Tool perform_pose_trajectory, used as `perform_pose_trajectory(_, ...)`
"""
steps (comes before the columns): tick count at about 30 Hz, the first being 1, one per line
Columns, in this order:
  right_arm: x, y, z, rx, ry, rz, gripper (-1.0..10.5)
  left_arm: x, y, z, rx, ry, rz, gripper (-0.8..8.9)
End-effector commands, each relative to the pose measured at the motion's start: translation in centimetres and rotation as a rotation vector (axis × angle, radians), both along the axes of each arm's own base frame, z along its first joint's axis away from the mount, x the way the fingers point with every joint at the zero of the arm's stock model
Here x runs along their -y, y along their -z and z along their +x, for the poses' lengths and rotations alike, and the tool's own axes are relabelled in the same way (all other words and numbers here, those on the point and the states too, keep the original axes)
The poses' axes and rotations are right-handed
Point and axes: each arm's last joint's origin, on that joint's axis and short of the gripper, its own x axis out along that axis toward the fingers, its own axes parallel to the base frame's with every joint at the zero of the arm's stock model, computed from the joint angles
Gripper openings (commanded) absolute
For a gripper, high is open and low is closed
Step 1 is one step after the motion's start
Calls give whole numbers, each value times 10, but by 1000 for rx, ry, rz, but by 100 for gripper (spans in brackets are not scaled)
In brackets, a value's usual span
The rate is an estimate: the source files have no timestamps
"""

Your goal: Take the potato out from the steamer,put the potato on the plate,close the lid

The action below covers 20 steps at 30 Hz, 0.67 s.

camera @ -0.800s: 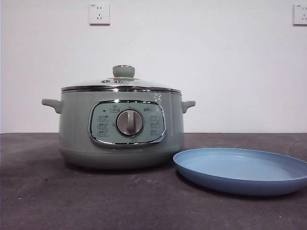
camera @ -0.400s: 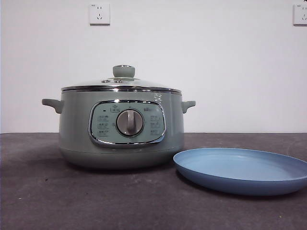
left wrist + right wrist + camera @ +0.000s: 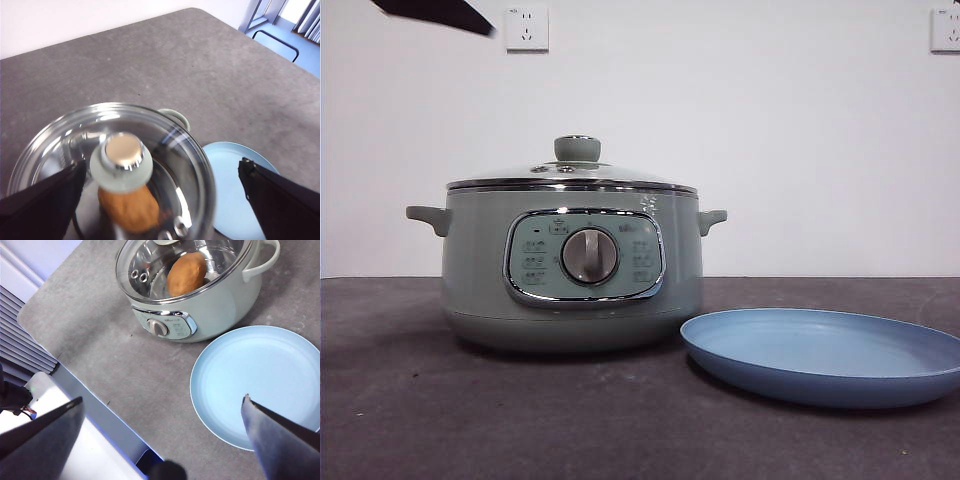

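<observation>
The sage-green steamer (image 3: 570, 270) stands left of centre on the dark table, and the glass lid (image 3: 570, 178) with its green knob (image 3: 577, 148) rests shut on it. Through the glass the orange-brown potato (image 3: 132, 207) lies inside the pot, also seen as the potato (image 3: 186, 272) from the right wrist. An empty blue plate (image 3: 825, 355) sits just right of the steamer. My left gripper (image 3: 161, 167) hovers open above the lid, one jaw on each side of the knob (image 3: 121, 160). High over the table's front, my right gripper (image 3: 162, 399) is open and holds nothing.
A black arm tip (image 3: 435, 12) shows at the top left corner. Two wall outlets (image 3: 527, 29) are on the white wall behind. Past the table's edge are a white unit (image 3: 60, 440) and a black chair frame (image 3: 275, 40).
A black arm tip has come into the front view's top left corner. The steamer, lid and plate have not moved.
</observation>
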Motion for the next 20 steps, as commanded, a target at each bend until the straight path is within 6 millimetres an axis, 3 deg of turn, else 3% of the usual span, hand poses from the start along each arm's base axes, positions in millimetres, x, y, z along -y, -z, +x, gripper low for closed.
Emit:
perform_pose_trajectory(1, 0, -1, 0, 6, 0, 3, 630, 13, 12, 21, -2, -1, 33, 657)
perform_pose_trajectory(10, 0, -1, 1, 11, 3, 2, 630, 42, 58, 68, -33, -34, 91, 657)
perform_pose_trajectory(20, -1, -2, 2, 25, 3, 4, 630, 52, 84, 81, -65, -41, 164, 655)
